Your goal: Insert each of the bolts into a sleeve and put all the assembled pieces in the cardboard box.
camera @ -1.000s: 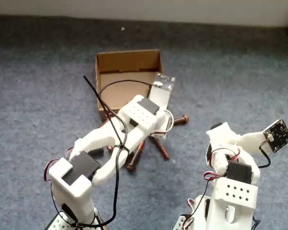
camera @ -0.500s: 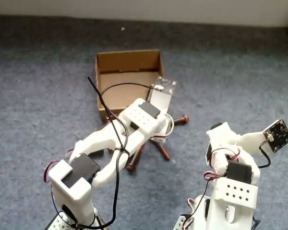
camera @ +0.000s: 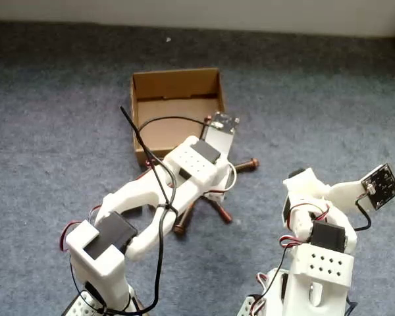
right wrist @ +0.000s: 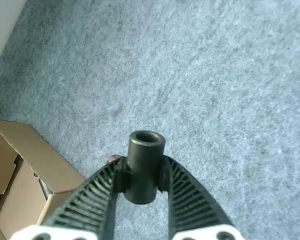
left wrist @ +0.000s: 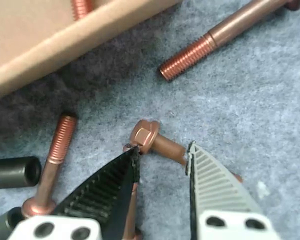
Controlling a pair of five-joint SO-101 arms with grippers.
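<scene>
On the grey carpet by the near corner of the box, the left gripper stands spread over a copper bolt with a flanged hex head, its head between the fingertips and its shank running under the right-hand finger. More threaded copper bolts lie loose around it, near a black sleeve. Well off to the right, the right gripper pinches another sleeve, a short matte black tube whose open end sticks out past the fingers.

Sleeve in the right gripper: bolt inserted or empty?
Empty, as far as visible: the sleeve held by the right gripper shows an open hollow bore at its visible end, nothing inside it.
</scene>
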